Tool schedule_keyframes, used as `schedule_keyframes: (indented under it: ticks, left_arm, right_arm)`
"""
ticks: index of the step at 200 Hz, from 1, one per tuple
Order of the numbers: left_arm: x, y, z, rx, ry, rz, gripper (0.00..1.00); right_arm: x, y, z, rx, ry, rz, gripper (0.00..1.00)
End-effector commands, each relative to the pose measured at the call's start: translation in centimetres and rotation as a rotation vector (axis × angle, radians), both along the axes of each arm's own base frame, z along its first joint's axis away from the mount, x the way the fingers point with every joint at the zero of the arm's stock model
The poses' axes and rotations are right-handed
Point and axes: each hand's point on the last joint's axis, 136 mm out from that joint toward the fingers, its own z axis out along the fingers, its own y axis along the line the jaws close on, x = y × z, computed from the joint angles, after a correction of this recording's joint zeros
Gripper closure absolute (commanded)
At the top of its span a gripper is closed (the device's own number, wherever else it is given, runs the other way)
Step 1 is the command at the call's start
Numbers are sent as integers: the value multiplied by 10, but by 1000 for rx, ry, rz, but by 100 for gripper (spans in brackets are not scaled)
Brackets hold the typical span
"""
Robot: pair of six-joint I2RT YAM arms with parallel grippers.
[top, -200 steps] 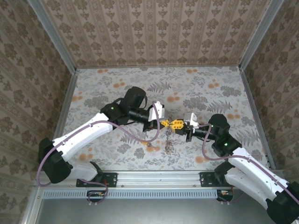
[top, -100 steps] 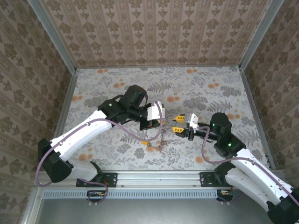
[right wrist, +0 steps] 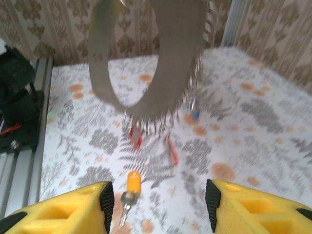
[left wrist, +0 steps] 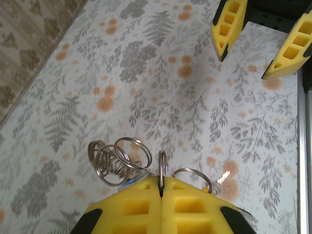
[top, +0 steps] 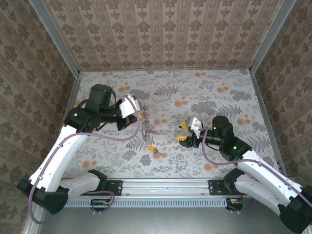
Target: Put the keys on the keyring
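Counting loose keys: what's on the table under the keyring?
A yellow key lies on the table, roughly beneath the keyring. The table behind the hanging keys is covered.

A thin grey metal keyring loop (right wrist: 178, 53) hangs in the air, blurred. Small red-headed keys (right wrist: 134, 136) and a blue-headed key (right wrist: 195, 114) dangle under it. A yellow-headed key (right wrist: 132, 183) lies flat and loose on the floral tabletop (right wrist: 243, 146) beneath.

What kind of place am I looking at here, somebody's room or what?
Likely a small robot test booth, not a home: a left arm and a right arm bolted to a metal rail, wallpapered walls boxing in a flower-print table.
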Motion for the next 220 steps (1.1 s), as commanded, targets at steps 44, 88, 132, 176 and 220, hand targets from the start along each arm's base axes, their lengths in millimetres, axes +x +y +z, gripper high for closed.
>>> schedule_keyframes:
  ticks: [44,88,132,176,220]
  left_arm:
    - [-43,34,-50,59,-18,-42,100]
    - [-44,37,-91,107,15,-55,100]
    - [-57,36,-107,123,9,-132,100]
    - [-59,40,-116,140,25,-136,100]
    - [-53,49,-123,124,51,-97,100]
  right_arm:
    - [-33,22,-91,-461,-86,292,52]
    - [-19,47,-124,-548,-128,452,55]
    - [9,79,-146,-563,-119,498,54]
    - [19,94,-170,-592,-100,545,58]
    - [22,109,-185,-590,-19,581,64]
